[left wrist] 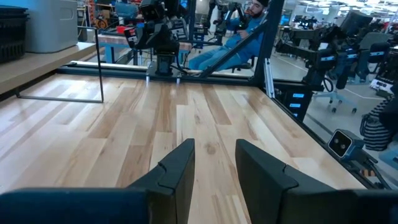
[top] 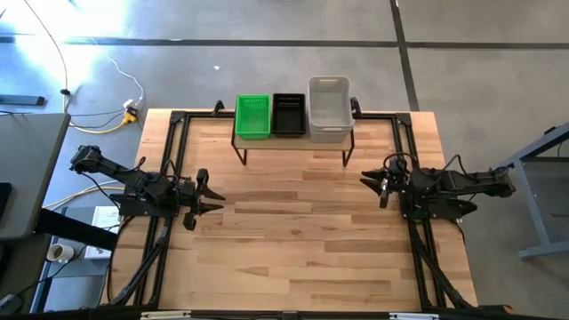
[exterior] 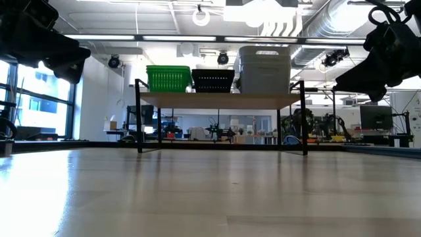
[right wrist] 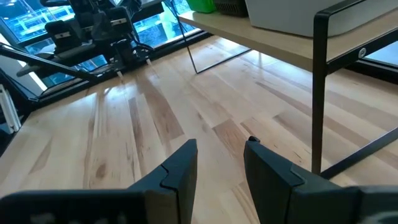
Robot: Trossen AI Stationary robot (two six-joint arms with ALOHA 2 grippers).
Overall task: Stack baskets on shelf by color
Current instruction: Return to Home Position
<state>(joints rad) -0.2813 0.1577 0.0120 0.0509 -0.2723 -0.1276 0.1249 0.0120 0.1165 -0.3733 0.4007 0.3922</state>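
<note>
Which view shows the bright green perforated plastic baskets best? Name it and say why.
The high view: the green baskets show whole from above, at the wooden shelf's left end. Low view gives their side; right wrist, a corner; left wrist, nothing.

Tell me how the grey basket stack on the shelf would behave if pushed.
The grey stack stands tallest on the shelf, so a high push may tip it. It sits at the shelf's end, so it could slide off. It looks like plastic, so it is probably light.
</note>
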